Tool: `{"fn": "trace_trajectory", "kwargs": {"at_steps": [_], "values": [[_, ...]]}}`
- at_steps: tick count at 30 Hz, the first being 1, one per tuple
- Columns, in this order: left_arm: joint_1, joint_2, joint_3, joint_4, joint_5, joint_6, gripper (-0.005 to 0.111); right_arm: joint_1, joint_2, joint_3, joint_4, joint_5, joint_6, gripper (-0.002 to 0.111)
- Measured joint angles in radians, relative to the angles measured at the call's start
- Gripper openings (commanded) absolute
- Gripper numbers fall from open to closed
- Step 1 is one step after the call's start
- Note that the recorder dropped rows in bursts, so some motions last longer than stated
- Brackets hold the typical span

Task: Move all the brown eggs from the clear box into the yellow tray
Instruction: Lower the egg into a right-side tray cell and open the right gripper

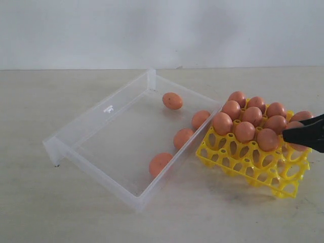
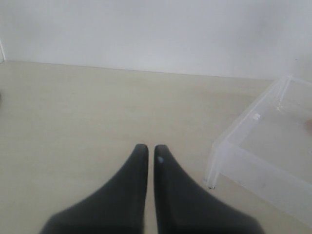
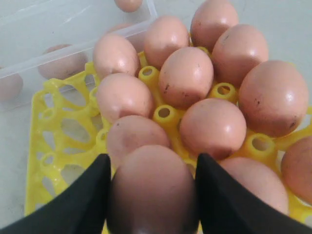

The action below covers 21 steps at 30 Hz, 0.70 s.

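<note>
The clear box [image 1: 91, 119] lies at the middle left with several brown eggs [image 1: 183, 137] along its right side. To its right stands the yellow tray [image 1: 243, 164], whose far cells hold several brown eggs [image 1: 244, 131]. My right gripper [image 1: 299, 135] hovers over the tray's right end, shut on a brown egg [image 3: 153, 190] that fills the gap between its black fingers [image 3: 87, 200]. In the right wrist view the tray [image 3: 53, 141] lies just below that egg. My left gripper [image 2: 151, 147] is shut and empty over bare table, beside a corner of the box [image 2: 253, 161].
The tray's near rows of cells [image 1: 263, 174] are empty. The light table [image 1: 61, 212] stretches around box and tray, and a white wall [image 1: 152, 30] stands behind. The left gripper does not show in the exterior view.
</note>
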<state>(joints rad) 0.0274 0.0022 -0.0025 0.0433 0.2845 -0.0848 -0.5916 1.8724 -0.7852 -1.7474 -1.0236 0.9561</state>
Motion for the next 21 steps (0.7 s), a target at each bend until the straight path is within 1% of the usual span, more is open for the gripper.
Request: {"fn": "trace_trajectory", "kwargs": {"at_steps": [5, 7, 9, 12, 13, 15, 16, 21], "values": [[0.000, 0.000, 0.000, 0.000, 0.000, 0.000, 0.004, 0.000, 0.028, 0.002, 0.003, 0.002, -0.044, 0.000], [0.000, 0.000, 0.000, 0.000, 0.000, 0.000, 0.004, 0.000, 0.032, 0.004, 0.028, 0.001, -0.059, 0.002], [0.000, 0.000, 0.000, 0.000, 0.000, 0.000, 0.004, 0.000, 0.036, 0.004, 0.056, -0.003, -0.063, 0.009], [0.000, 0.000, 0.000, 0.000, 0.000, 0.000, 0.004, 0.000, 0.038, 0.004, 0.077, -0.003, -0.065, 0.026], [0.000, 0.000, 0.000, 0.000, 0.000, 0.000, 0.004, 0.000, 0.038, 0.004, 0.080, -0.003, -0.062, 0.034], [0.000, 0.000, 0.000, 0.000, 0.000, 0.000, 0.004, 0.000, 0.040, 0.004, 0.083, -0.003, -0.052, 0.042], [0.000, 0.000, 0.000, 0.000, 0.000, 0.000, 0.004, 0.000, 0.042, 0.004, 0.082, -0.006, -0.047, 0.045], [0.000, 0.000, 0.000, 0.000, 0.000, 0.000, 0.004, 0.000, 0.061, 0.004, 0.082, -0.005, -0.030, 0.045]]}}
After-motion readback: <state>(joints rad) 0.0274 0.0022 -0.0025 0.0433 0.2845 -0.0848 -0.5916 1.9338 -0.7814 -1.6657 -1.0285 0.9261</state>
